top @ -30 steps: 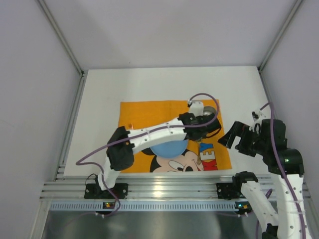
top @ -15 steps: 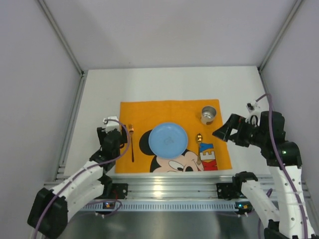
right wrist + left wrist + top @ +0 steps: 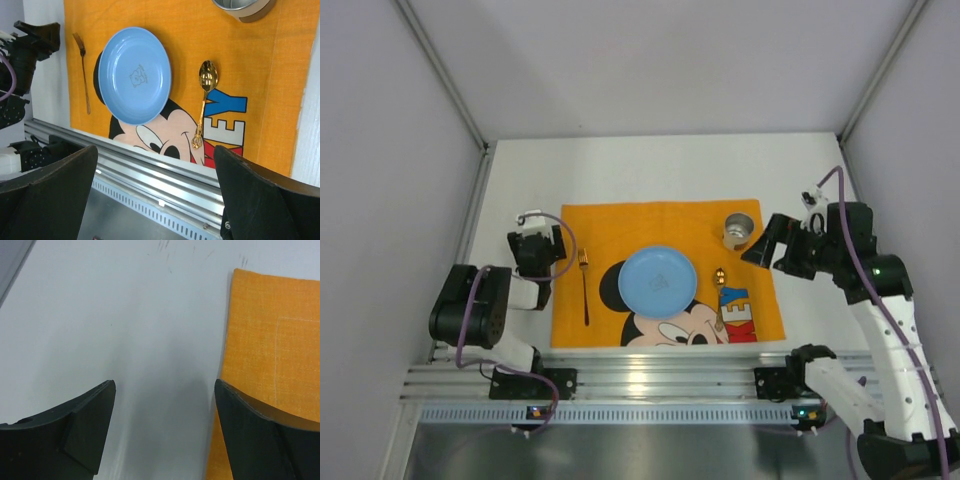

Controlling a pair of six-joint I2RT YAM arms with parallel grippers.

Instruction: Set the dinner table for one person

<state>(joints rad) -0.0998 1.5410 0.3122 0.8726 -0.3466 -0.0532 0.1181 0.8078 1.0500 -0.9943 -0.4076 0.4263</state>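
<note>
White dinner table [image 3: 650, 170] stretches longest left to right, with left tool [image 3: 164, 385] and right tool [image 3: 155, 150] both gaping, empty.

The plain white matte surface [image 3: 650, 165] carries an orange Mickey Mouse cloth [image 3: 620, 225], lying flat close to its near edge, roughly midway between its left and right edges.

plate [image 3: 658, 281] on cloth [image 3: 620, 225] on table [image 3: 650, 165]; fork [image 3: 585, 287] left of plate, spoon [image 3: 720, 290] right, cup [image 3: 739, 230] behind spoon
</note>
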